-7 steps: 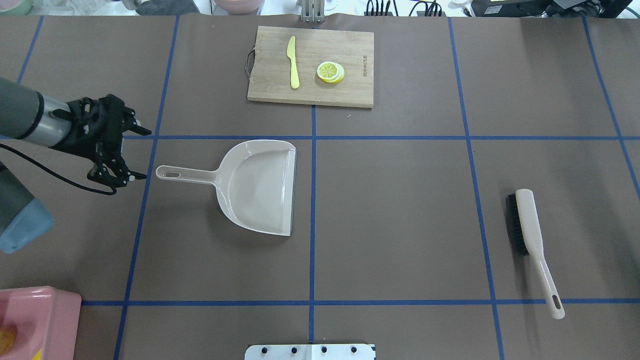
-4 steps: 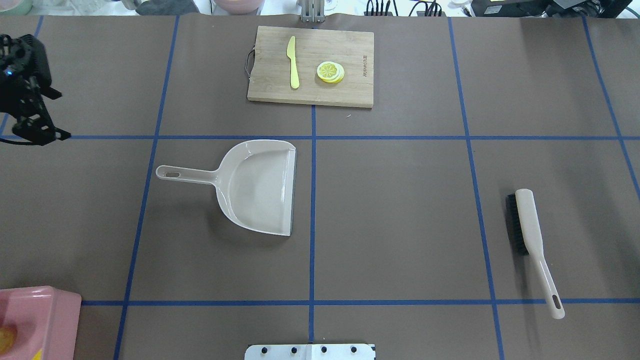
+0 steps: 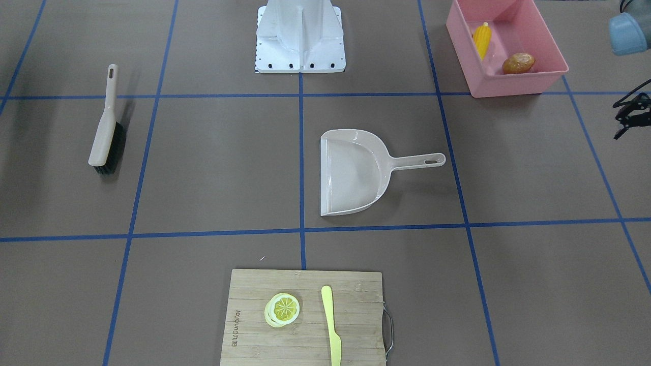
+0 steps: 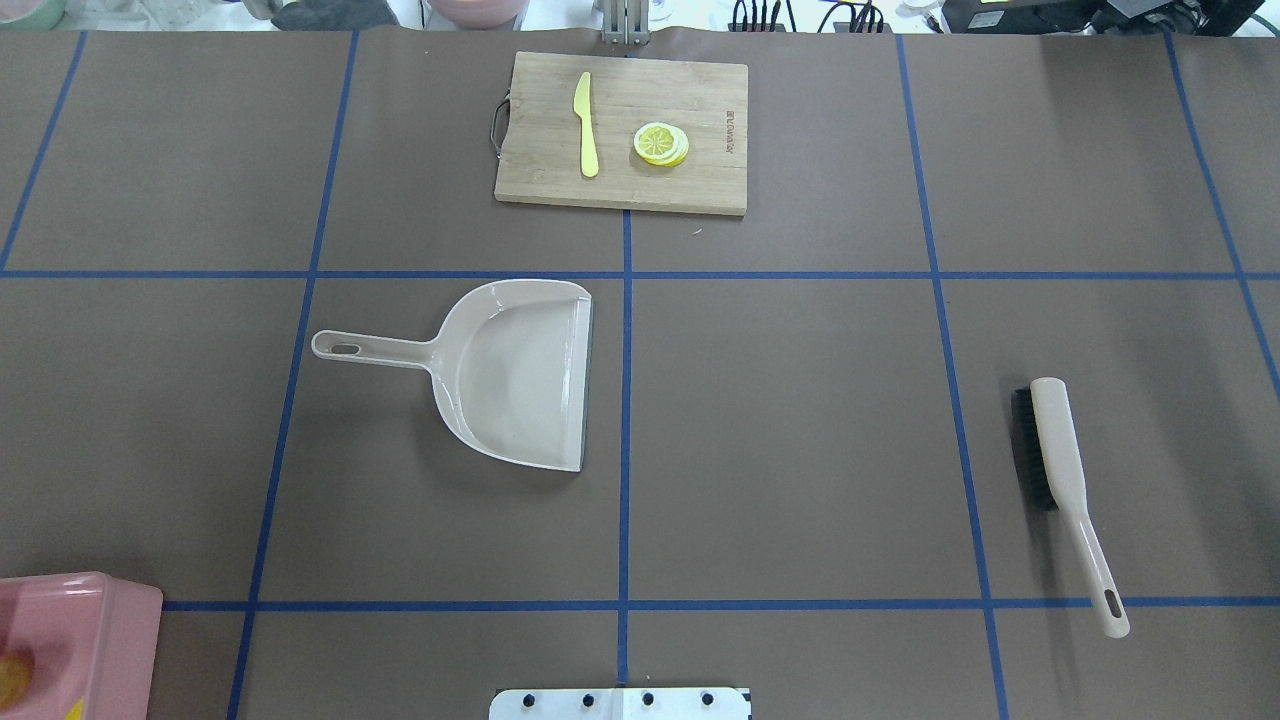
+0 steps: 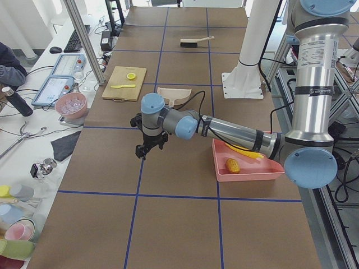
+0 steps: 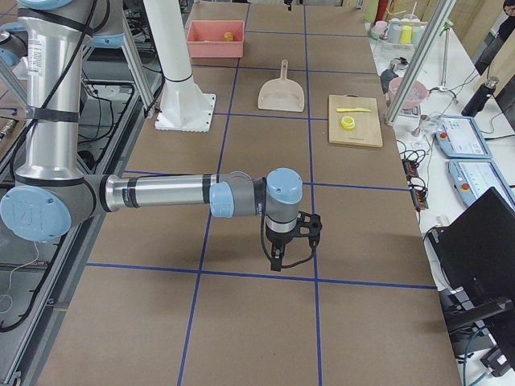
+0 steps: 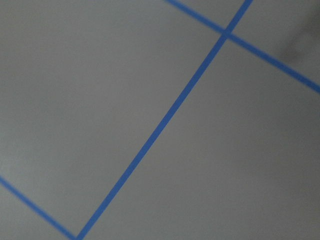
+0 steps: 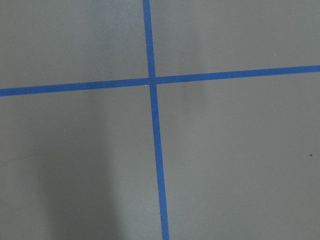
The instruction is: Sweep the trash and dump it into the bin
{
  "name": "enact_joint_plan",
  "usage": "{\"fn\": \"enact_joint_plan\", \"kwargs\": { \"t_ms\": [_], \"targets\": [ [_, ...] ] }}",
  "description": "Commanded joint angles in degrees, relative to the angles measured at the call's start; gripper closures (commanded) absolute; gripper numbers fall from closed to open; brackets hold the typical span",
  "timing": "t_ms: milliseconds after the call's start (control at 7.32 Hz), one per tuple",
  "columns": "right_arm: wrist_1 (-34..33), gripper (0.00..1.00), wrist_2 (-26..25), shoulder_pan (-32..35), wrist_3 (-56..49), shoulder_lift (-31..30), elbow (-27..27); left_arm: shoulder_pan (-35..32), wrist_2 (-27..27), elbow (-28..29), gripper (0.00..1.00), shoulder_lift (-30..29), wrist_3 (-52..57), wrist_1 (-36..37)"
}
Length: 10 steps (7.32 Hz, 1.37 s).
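"At the base edge of the table, state what is present."

"Item 1: the bin (image 3: 508, 84). It stands on the table (image 3: 203, 178) at my left, close to my base. Inside it lie the corn cob (image 3: 482, 39), against one long wall, and the potato (image 3: 518, 63), in the corner toward the table's left end, away from my base. The two do not touch."

"State the left gripper."

"My left gripper (image 3: 624, 120) hangs above the table past the bin, out toward the left end. It is well apart from the bin. Its fingers are spread with a clear gap between them, and nothing is in that gap. The left wrist camera shows only brown surface and blue tape lines."

"State the right gripper."

"My right gripper (image 6: 294, 241) hangs over the table's right end, fingers pointing down, above a crossing of tape lines. Only the side camera shows it, with its fingers parted wide. Nothing hangs below it."

"Proceed outward."

"Item 2: the dustpan (image 3: 356, 173). It lies flat near the table's centre, handle toward my left and open mouth toward my right, along a tape line. Item 3: the brush (image 3: 104, 127). It lies on my right side with its bristles turned toward the centre, well apart from the dustpan. Item 4: the cutting board (image 3: 249, 295), at the far edge. It carries a lemon slice (image 3: 282, 309) and a knife (image 3: 331, 325), side by side and apart."
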Motion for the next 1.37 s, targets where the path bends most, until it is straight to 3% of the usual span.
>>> {"fn": "enact_joint_plan", "kwargs": {
  "t_ms": [0, 137, 410, 546, 819, 1229],
  "targets": [
    [0.0, 0.00, -0.1, 0.0, 0.0, -0.3, 0.0, -4.7, -0.3, 7.0, 0.01, 0.6, -3.0, -0.2],
    [0.0, 0.00, -0.1, 0.2, 0.0, -0.6, 0.1, -6.5, -0.4, 7.2, 0.01, 0.5, -6.9, -0.6],
    [0.0, 0.00, -0.1, 0.2, 0.0, -0.6, 0.0, -6.8, -7.3, 9.1, 0.01, 1.2, -13.0, -1.2],
    [0.0, 0.00, -0.1, 0.4, 0.0, -0.7, -0.1, -7.0, -7.4, 9.2, 0.01, 1.2, -14.6, -1.0],
    [0.0, 0.00, -0.1, 0.6, 0.0, -0.7, -0.1, -6.8, -7.3, 10.7, 0.01, 0.3, -29.0, -1.0],
    [0.1, 0.00, 0.2, 0.7, 0.0, -0.8, -0.1, -6.8, -7.1, 11.3, 0.01, 0.6, -32.1, -5.1]
  ]
}}
